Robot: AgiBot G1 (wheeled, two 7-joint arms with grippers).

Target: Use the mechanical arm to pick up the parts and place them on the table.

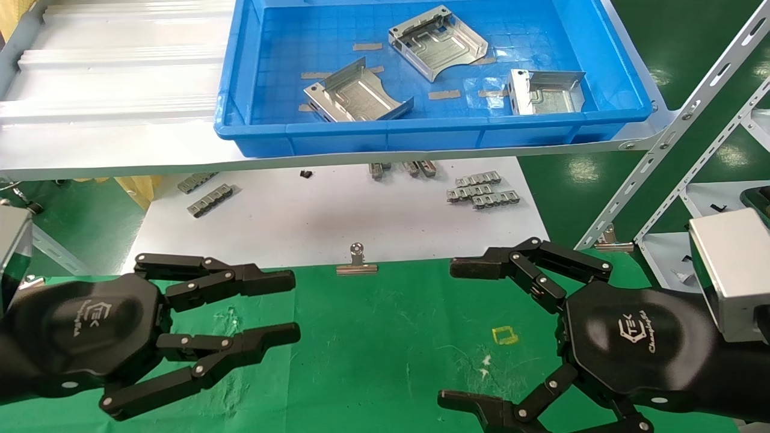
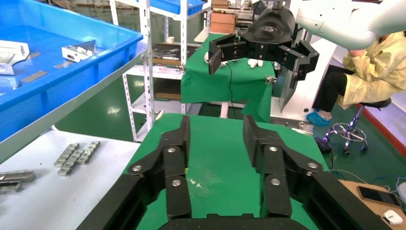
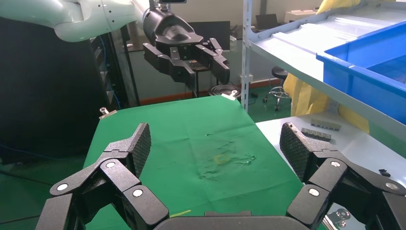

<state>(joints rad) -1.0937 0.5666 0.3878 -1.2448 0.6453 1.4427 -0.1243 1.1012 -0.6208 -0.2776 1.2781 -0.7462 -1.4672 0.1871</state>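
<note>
Three shiny silver parts lie in the blue tray (image 1: 421, 129) on the raised shelf: one at the back (image 1: 437, 41), one front left (image 1: 357, 95), one front right (image 1: 546, 91). Two of them also show in the left wrist view (image 2: 79, 50). My left gripper (image 1: 292, 307) hovers open and empty over the left of the green table (image 1: 385, 337). My right gripper (image 1: 452, 334) hovers open wide and empty over the table's right side. Each wrist view shows its own open fingers over bare green cloth, left (image 2: 216, 132) and right (image 3: 218, 139). Both grippers are well short of the tray.
A white board (image 1: 301, 216) lies under the shelf with small grey toothed strips (image 1: 481, 189) on it. A binder clip (image 1: 357, 261) holds the cloth's far edge. A yellow square mark (image 1: 505, 335) is on the cloth. Slotted shelf rails (image 1: 680, 132) stand at the right.
</note>
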